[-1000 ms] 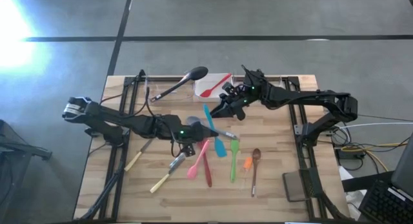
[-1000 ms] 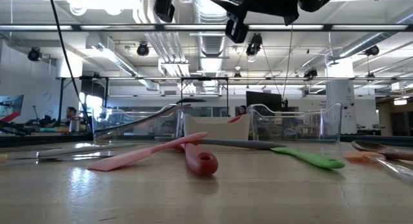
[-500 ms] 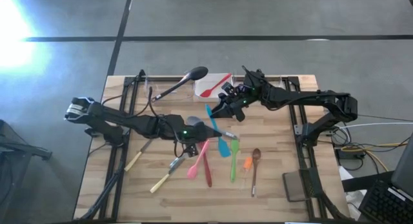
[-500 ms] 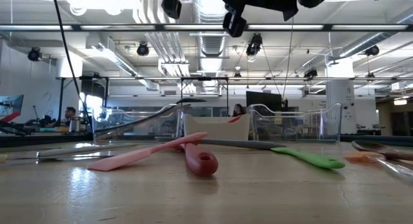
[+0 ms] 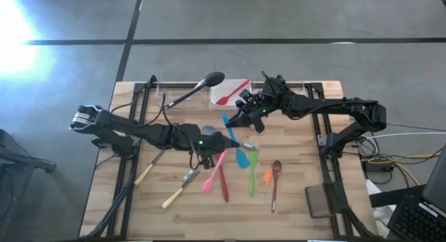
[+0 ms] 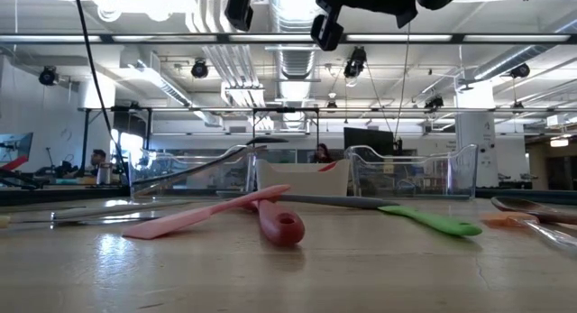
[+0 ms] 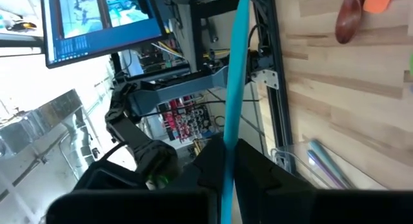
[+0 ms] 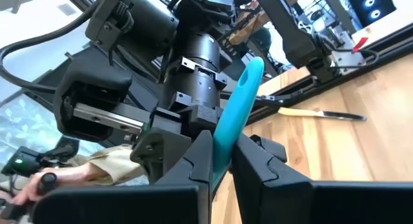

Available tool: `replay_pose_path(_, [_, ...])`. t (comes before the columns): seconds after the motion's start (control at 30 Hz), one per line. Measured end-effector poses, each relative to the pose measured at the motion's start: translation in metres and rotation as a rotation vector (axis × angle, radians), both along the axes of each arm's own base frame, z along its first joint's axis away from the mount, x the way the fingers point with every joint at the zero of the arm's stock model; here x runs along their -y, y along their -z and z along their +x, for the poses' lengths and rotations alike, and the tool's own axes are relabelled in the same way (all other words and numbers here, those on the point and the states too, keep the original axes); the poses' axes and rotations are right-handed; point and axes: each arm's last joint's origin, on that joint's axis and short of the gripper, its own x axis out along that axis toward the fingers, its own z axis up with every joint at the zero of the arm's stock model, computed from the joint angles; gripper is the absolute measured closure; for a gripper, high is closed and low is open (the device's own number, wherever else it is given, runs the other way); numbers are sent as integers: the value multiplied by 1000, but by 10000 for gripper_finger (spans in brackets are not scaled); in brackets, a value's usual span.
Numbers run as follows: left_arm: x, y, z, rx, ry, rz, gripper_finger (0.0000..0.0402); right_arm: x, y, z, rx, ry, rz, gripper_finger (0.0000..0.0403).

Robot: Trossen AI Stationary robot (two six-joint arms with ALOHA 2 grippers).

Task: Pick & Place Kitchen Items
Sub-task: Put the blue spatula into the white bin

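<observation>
Both grippers (image 5: 224, 130) clamped on teal spatula (image 5: 226, 123)

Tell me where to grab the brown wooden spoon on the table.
Grip the brown wooden spoon by its handle, at the end away from the bowl, coming straight down: it lies flat, and there it is clear of the small orange piece beside its bowl.

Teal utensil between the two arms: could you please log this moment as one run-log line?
teal utensil: held above the table | left gripper: jaws shut on it | right gripper: jaws shut on it
</observation>
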Motion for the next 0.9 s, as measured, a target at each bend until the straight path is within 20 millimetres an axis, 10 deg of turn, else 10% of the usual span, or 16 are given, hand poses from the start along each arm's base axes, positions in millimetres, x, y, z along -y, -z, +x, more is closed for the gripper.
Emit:
replay_pose_path(0.47, [-1,0,0,16,-84,-174,267,10,-8,-2,28,32,-83,385])
replay_pose_path(0.9, [-4,-3,-4,68,-344,-177,261,34,-2,-17,-128,73,-60,389])
